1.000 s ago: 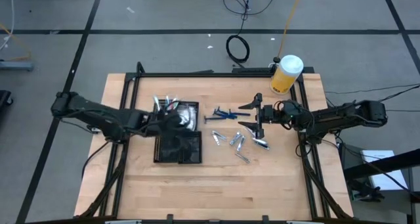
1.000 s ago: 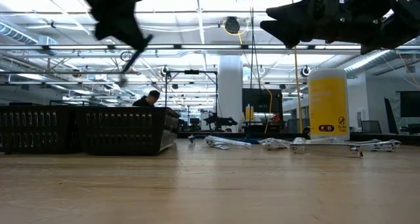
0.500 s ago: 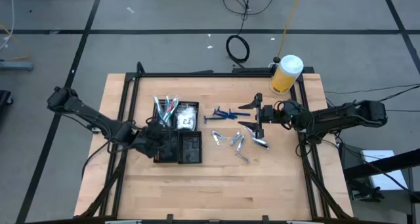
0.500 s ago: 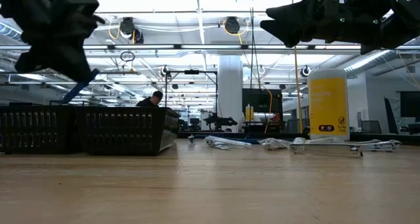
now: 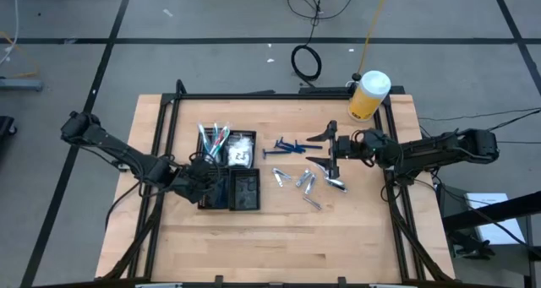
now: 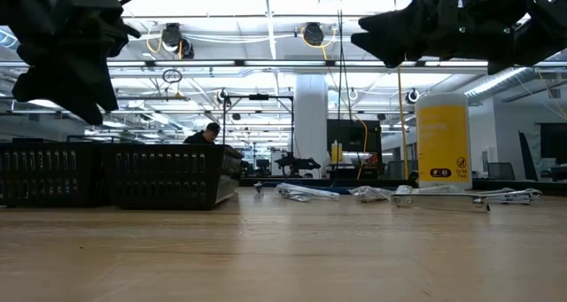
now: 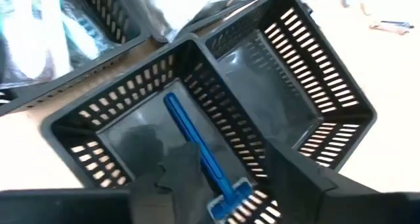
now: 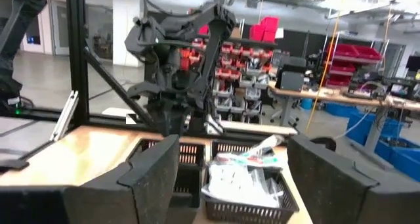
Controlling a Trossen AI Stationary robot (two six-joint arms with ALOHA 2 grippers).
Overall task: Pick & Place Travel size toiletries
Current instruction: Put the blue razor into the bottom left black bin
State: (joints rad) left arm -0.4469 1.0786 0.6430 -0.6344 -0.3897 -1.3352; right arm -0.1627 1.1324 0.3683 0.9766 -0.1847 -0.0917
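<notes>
Left gripper (image 7: pixel 226 184) hovered part-open over the tray (image 7: pixel 341 112), blue razor (image 7: pixel 200 152) lying loose in one compartment. Could have snagged the handle when lifting. Right gripper (image 5: pixel 325 151) waited wide open, empty, above the loose toiletries (image 5: pixel 304 182).

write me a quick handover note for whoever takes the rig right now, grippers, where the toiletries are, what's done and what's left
Left gripper: open over the tray's front left compartment, with a blue razor lying in that compartment right below it.
Right gripper: open, empty, hovering above the loose items on the table's right half.
Done: sticks in the back left compartment, white packets in the back right, one razor in the front left.
Left: blue razors and silvery nail clippers lie loose on the table; the front right compartment looks empty.
The yellow jar stands at the table's back right corner.
</notes>
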